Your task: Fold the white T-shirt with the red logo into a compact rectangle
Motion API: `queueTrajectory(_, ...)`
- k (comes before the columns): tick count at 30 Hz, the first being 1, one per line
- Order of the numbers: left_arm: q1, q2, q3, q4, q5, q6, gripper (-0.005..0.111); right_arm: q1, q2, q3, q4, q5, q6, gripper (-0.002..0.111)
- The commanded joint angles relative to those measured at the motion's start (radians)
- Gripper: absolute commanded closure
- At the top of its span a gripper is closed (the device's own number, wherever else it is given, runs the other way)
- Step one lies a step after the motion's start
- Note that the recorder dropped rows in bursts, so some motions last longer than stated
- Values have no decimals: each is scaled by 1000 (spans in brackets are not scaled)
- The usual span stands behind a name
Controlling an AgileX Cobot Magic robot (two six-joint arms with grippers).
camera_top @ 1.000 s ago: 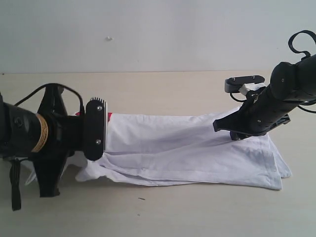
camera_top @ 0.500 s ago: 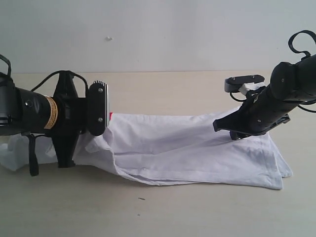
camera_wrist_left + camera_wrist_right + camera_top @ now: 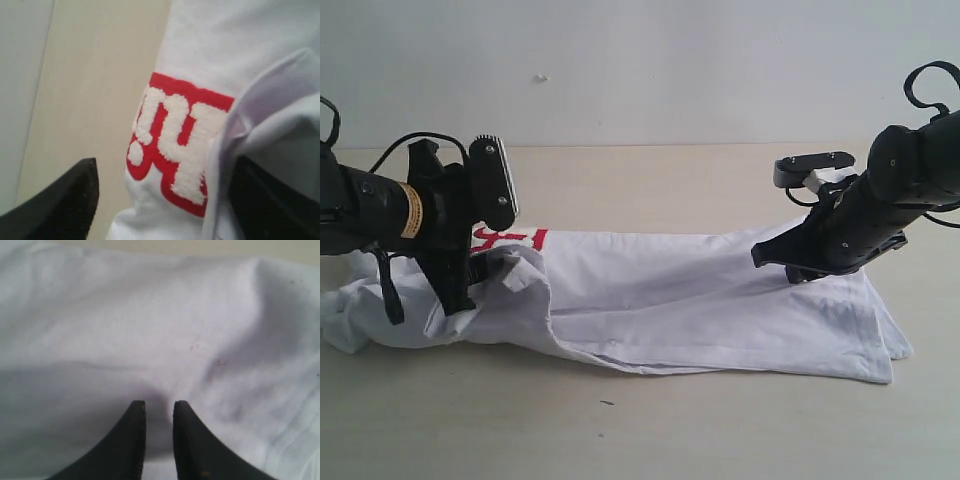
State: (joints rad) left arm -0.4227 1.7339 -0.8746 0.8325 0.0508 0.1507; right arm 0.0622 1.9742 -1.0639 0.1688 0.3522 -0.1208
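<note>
The red logo [image 3: 510,238] shows fuzzy white letters on red, half hidden by a fold and too partial to read. The white T-shirt [image 3: 700,310] lies rumpled across the pale beige table [image 3: 650,190] from 9 to 3 o'clock, before a plain light wall [image 3: 670,70]. At 9 o'clock the left gripper [image 3: 165,175] has its jaws spread, released. At 3 o'clock the right gripper [image 3: 159,407] has its jaws clenched on a pinch of shirt.

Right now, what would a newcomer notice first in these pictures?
The white T-shirt lies in a long rumpled band across the table. At its left end the fuzzy red logo shows behind the left tool, which stands open. At the opposite end the right tool pinches the cloth.
</note>
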Motion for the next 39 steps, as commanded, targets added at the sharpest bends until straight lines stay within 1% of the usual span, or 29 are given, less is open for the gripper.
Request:
queueTrajectory(1, 5, -35, -35, -20, -33, -41, 40, -4, -7, 0, -4, -8, -10, 86)
queueTrajectory(4, 5, -43, -59, -44, -82, -106, 45, -4, -7, 0, -4, -8, -10, 86)
queueTrajectory(6, 5, -43, -61, -44, -120, -115, 48, -4, -7, 0, -4, -8, -10, 86)
queueTrajectory(9, 7, -27, -61, -93, -117, -128, 50, -4, -7, 0, -4, -4, -10, 86)
queueTrajectory(11, 7, -10, -65, -100, -51, -174, 58, -4, -7, 0, -4, -4, -10, 86)
queueTrajectory(12, 5, 12, -84, -111, 70, -190, 74, -4, -7, 0, -4, -4, -10, 86)
queueTrajectory(13, 5, 19, -91, -130, 110, -190, 78, -4, -7, 0, -4, -4, -11, 86)
queueTrajectory(14, 5, 24, -103, -205, 155, -185, 81, -4, -7, 0, -4, -4, -11, 86)
queueTrajectory(16, 7, 19, -107, -278, 159, -151, 81, -4, -7, 0, -4, 1, -11, 86)
queueTrajectory(18, -3, 10, -119, -403, 176, -67, 81, -4, -7, 0, -4, 3, -10, 86)
queueTrajectory(21, -8, 10, -159, -715, 258, 224, 81, -4, -7, 0, -4, 3, -10, 86)
queueTrajectory(22, -5, 10, -198, -992, 349, 460, 81, -4, -7, 0, -4, 1, -10, 86)
queueTrajectory(23, 16, 10, -233, -1221, 437, 643, 81, -4, -7, 0, -1, 1, -10, 86)
queueTrajectory(24, 36, 10, -249, -1381, 492, 765, 81, -4, -7, 0, 0, 1, -10, 86)
queueTrajectory(25, 78, 10, -269, -1582, 562, 897, 81, -4, -7, 0, 0, 5, -10, 86)
queueTrajectory(26, 95, 10, -276, -1633, 566, 918, 80, -4, -7, 0, 0, 10, -10, 86)
queueTrajectory(27, 140, 10, -279, -1683, 557, 921, 72, -4, -7, 0, 0, 13, -10, 86)
queueTrajectory(30, 205, 13, -279, -1679, 558, 921, 53, -4, -7, 0, 0, 15, -10, 86)
queueTrajectory(31, 244, 19, -280, -1692, 584, 923, 48, -4, -7, 0, 0, 15, -10, 86)
queueTrajectory(34, 274, 11, -280, -1807, 659, 993, 51, -4, -7, 0, 3, 15, -13, 86)
queueTrajectory(36, 271, -11, -280, -1873, 716, 1059, 52, -4, -7, 0, 3, 15, -13, 86)
queueTrajectory(37, 262, -27, -280, -1880, 735, 1083, 52, -4, -7, 0, 3, 15, -13, 86)
queueTrajectory(38, 250, -42, -280, -1853, 749, 1088, 52, -4, -7, 0, 3, 15, -13, 86)
queueTrajectory(39, 229, -59, -278, -1789, 753, 1080, 52, -4, -7, 0, 3, 15, -13, 86)
